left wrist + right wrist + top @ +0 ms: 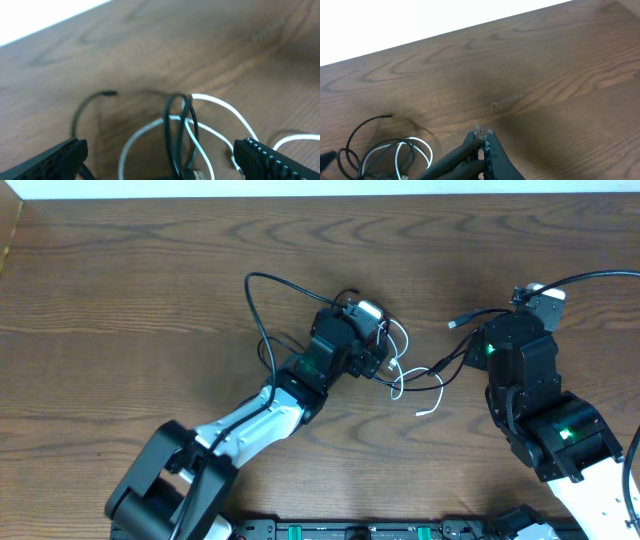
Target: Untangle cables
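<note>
Left claw (160, 152) released wide, straddling the knot where the black cable (175, 125) crosses the white cable (220, 107), likely lining up a pinch. Right claw (481, 137) clenched, off to the side; can't tell if it holds anything.

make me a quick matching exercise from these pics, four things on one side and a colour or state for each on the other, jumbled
1 left gripper
2 right gripper
3 white cable
4 table

a brown wood grain
b jaws shut
c jaws wide open
d looped across the black cable

Pairs: 1-c, 2-b, 3-d, 4-a
</note>
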